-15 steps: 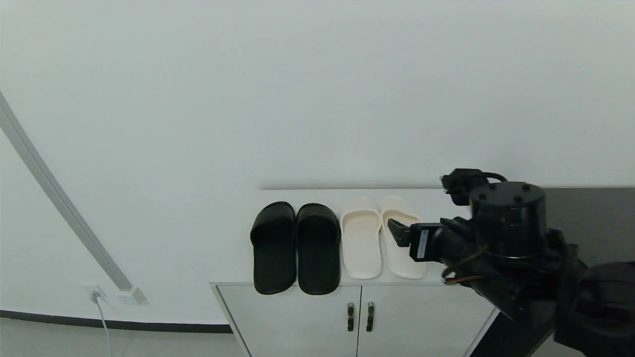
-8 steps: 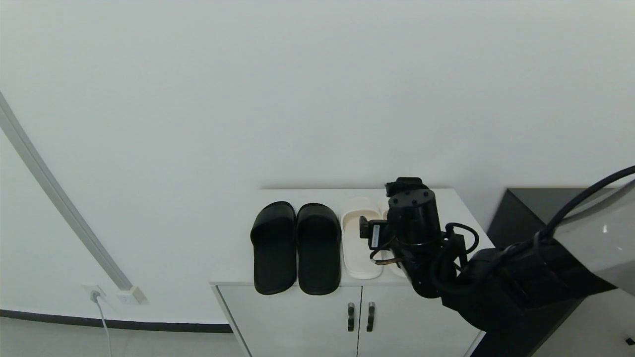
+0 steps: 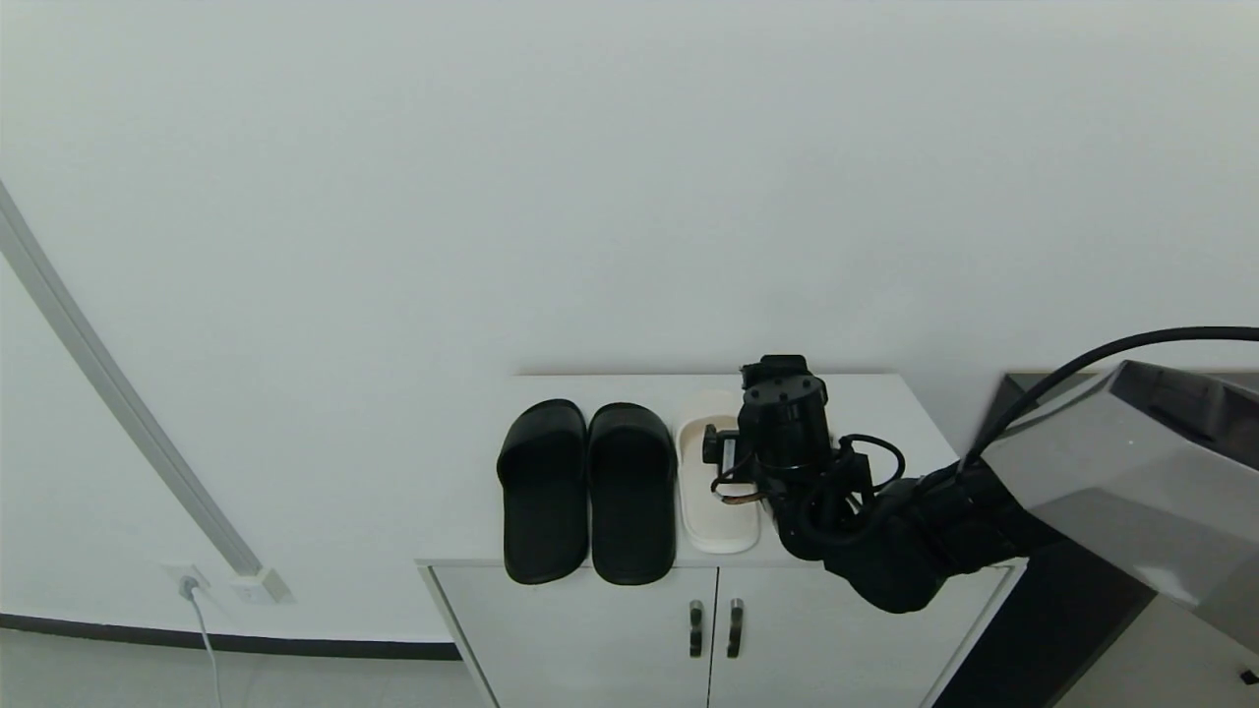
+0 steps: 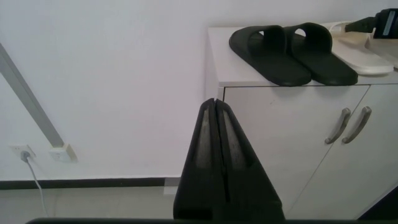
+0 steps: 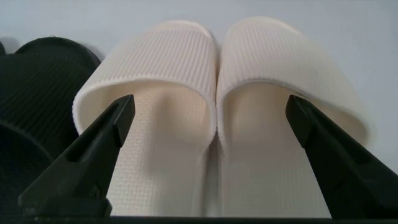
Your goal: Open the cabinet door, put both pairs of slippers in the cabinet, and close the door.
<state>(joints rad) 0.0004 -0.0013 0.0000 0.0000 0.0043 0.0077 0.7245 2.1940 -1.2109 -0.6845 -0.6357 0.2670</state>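
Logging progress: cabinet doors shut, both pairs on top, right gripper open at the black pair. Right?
No. The right gripper is open at the white pair, not the black pair; the right wrist view shows it. The rest holds.

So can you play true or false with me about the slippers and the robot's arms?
1. Both cabinet doors are shut. True.
2. The black slippers are inside the cabinet. False: they lie on the cabinet top, beside the white slippers.
3. The right gripper is open wide at the white slippers. True.
4. The left gripper is holding a black slipper. False: it is shut on nothing, off to the side of the cabinet and higher than its top.
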